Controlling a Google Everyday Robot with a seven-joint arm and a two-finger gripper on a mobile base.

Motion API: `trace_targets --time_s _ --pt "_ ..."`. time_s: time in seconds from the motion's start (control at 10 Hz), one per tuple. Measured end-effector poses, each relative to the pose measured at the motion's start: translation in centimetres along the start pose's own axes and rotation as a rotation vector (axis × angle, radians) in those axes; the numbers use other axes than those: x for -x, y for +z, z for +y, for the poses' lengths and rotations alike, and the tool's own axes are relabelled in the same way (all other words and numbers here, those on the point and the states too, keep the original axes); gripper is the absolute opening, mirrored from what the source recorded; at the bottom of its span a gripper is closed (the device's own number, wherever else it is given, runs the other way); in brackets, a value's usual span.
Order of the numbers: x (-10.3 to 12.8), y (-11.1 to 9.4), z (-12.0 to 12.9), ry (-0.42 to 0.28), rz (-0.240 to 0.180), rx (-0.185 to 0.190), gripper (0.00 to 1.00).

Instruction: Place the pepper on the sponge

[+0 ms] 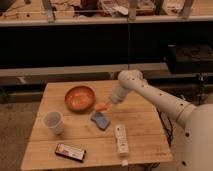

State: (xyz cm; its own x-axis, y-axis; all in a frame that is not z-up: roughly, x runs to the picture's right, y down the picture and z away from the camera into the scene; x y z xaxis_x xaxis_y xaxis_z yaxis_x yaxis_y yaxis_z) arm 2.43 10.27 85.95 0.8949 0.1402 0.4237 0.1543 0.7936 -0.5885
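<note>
Now the gripper (106,104) hangs over the middle of the table (145,125), its jaws closed on the pepper (101,107). The sponge (100,120) lies just beside it, nearer the front edge.

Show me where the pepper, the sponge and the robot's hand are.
pepper (101,107): camera view, middle of its orange body.
sponge (100,120): camera view, centre of its blue top face.
hand (106,104): camera view, its tip, right at the pepper, between the bowl (80,98) and the sponge.
</note>
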Motion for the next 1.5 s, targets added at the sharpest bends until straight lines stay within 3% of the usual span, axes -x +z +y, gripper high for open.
trace_targets --time_s 1.5 --pt "1.3 0.8 1.5 -0.006 -0.002 -0.004 0.20"
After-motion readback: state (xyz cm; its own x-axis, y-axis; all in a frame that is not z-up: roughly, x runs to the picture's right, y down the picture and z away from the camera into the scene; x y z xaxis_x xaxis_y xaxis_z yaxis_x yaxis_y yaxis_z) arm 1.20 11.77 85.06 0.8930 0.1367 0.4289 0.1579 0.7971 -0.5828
